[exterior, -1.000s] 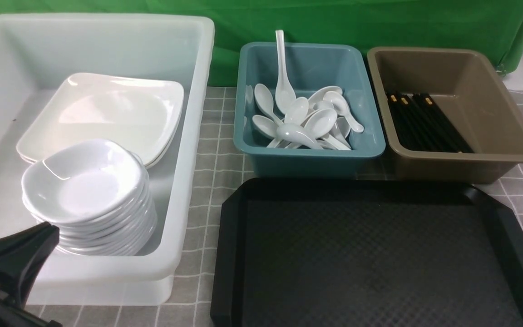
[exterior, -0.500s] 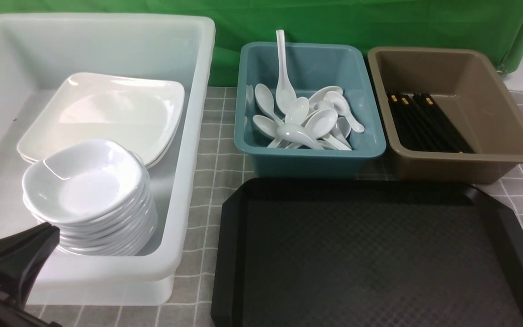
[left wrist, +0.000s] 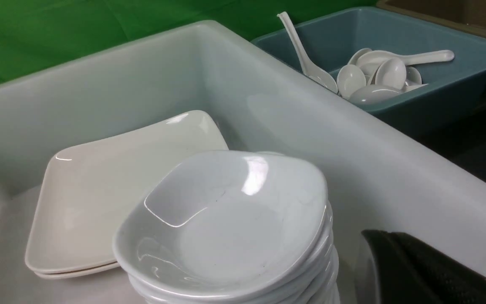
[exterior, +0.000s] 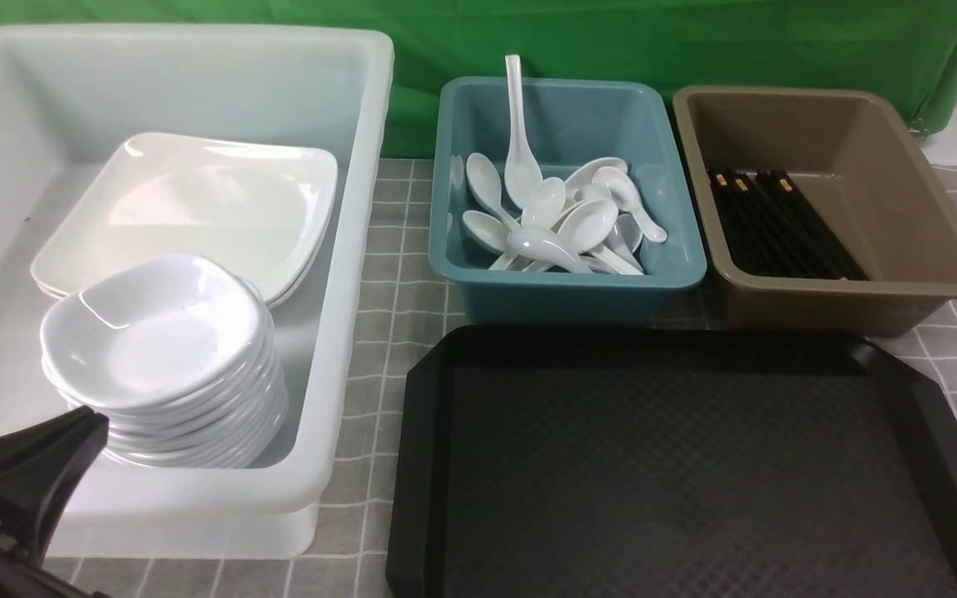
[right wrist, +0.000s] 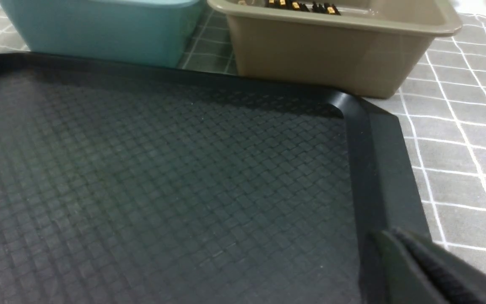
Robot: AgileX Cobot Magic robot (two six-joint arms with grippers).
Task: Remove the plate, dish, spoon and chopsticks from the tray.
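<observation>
The black tray (exterior: pixel 653 336) lies at the front with a bare diamond-pattern floor (right wrist: pixel 163 169). The large white square plate (exterior: pixel 196 208) (left wrist: pixel 112 190) rests on another in the white tub. In front of it the top dish (exterior: pixel 159 340) (left wrist: pixel 226 215) crowns a stack of several dishes. A spoon (exterior: pixel 516 124) (left wrist: pixel 298 46) leans on a heap of spoons in the teal tub. Black chopsticks (exterior: pixel 777 224) (right wrist: pixel 298 5) lie in the brown tub. My left gripper (exterior: pixel 96 422) (left wrist: pixel 371 237) is shut and empty beside the dish stack. By the tray's right rim my right gripper (right wrist: pixel 381 236) is slightly open and empty.
The white tub (exterior: pixel 354 249) stands at the left, the teal tub (exterior: pixel 570 295) behind the tray's left half, and the brown tub (exterior: pixel 844 307) to its right. A grey checked cloth (exterior: pixel 395 274) covers the table. A green backdrop (exterior: pixel 694 41) closes the far side.
The tray has not moved since a second ago. The left gripper and the tubs' contents have not moved.
</observation>
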